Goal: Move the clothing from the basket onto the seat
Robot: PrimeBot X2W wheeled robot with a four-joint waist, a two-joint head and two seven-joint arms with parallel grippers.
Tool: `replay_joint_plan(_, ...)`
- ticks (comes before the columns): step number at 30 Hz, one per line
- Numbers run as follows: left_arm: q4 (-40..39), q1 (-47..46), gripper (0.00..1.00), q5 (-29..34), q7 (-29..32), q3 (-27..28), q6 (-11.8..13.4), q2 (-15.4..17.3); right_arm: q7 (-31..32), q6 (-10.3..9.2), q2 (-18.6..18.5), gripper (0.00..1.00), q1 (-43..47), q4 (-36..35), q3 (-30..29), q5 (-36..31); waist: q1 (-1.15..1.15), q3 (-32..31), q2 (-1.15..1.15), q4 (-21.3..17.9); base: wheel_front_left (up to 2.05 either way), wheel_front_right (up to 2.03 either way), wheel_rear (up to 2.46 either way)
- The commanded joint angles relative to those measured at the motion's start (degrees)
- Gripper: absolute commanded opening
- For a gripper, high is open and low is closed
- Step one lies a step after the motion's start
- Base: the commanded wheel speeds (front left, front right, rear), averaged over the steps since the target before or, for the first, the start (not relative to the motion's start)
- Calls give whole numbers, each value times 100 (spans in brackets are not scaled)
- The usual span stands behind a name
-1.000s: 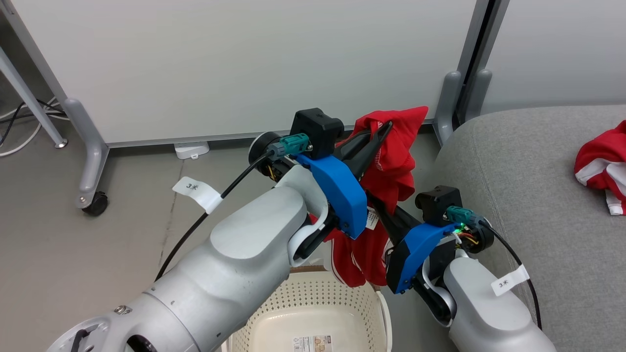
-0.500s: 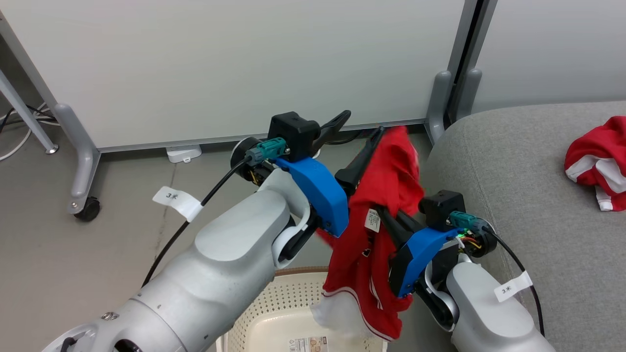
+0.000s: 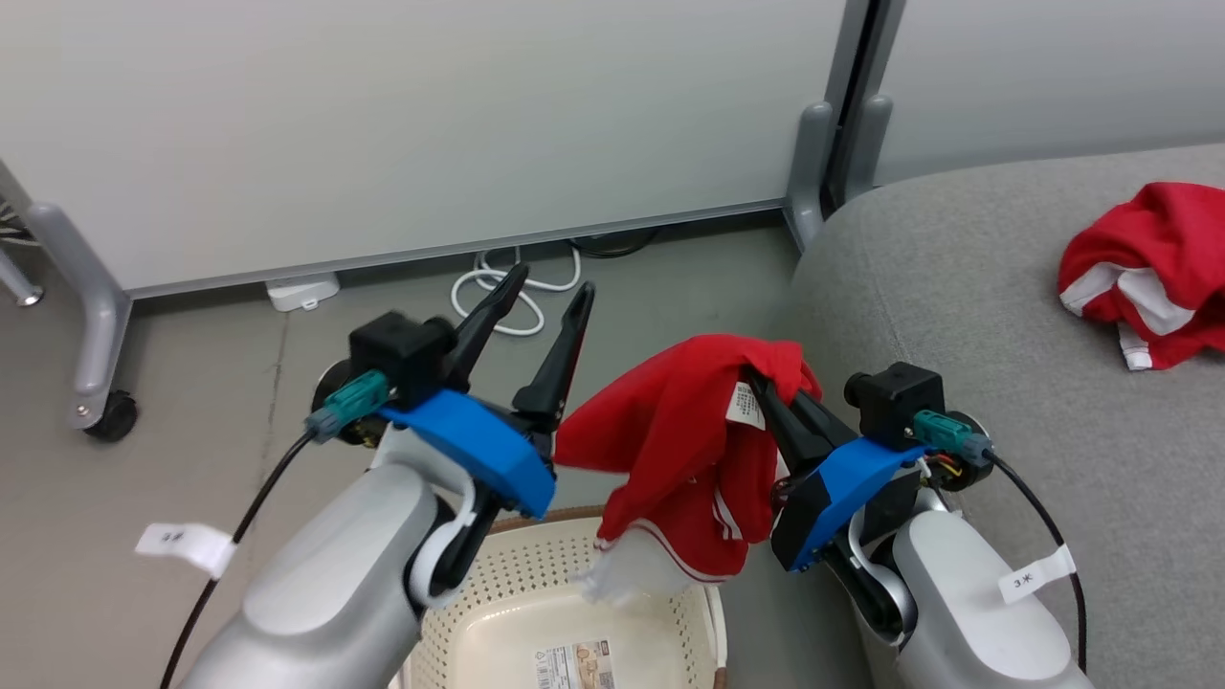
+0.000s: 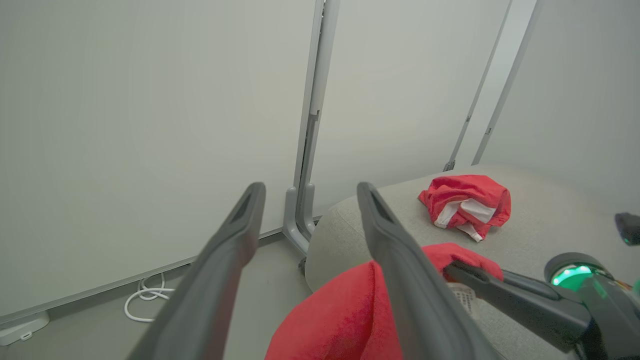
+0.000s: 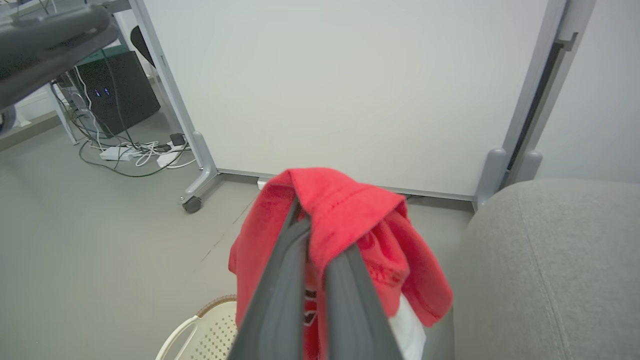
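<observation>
Right gripper (image 3: 763, 385) has its two fingers pressed together on a fold of one red garment (image 3: 679, 431). The cloth drapes over the fingertips and hangs with its long axis running downward, its white-striped hem above the basket's (image 3: 536, 584) far rim, beside the seat's (image 3: 957, 287) left edge. Left gripper (image 3: 552, 284) is spread wide and empty just left of the cloth, pointing at the partition panels (image 3: 383, 124). The right wrist view shows the fabric capping both closed fingers (image 5: 280, 290). The left wrist view shows the second garment (image 4: 465, 205) crumpled on the seat, white panel up, well apart from the held one. A white cable (image 3: 498, 292) coils on the floor (image 3: 191, 383) by the panels.
</observation>
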Motion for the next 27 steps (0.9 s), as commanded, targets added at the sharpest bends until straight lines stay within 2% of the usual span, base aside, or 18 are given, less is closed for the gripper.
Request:
replay_joint_plan(1, -140, 167, 100, 124, -26, 180, 48, 94, 29, 2, -11, 0, 78, -134, -49, -34, 0, 11, 0, -83, 0, 0, 0)
replay_joint_plan(8, -1134, 1574, 100, 935, -24, 1468, 193, 380, 321, 2, -11, 0, 437, -1200, -355, -270, 0, 220, 0, -708, 0, 0, 0)
replay_joint_plan(10, -1419, 2123, 100, 1238, -24, 1958, 219, 425, 474, 3, -10, 0, 633, -1689, -492, -388, 0, 313, 0, -1024, 0, 0, 0)
replay_joint_plan(17, -1993, 3150, 100, 1702, -25, 2982, 294, 117, 727, 3, -9, 0, 1039, -2512, -815, -429, 0, 489, 0, -1810, 0, 0, 0)
replay_joint_plan(20, -2044, 3419, 100, 1877, -25, 3248, 173, -30, 731, 3, -7, 0, 1169, -2671, -857, -360, 0, 535, 0, -2104, 0, 0, 0)
replay_joint_plan(27, -1888, 3583, 100, 2225, -26, 3442, -108, -198, 735, 2, -8, 0, 1444, -2778, -932, -267, 0, 607, 0, -2603, 0, 0, 0)
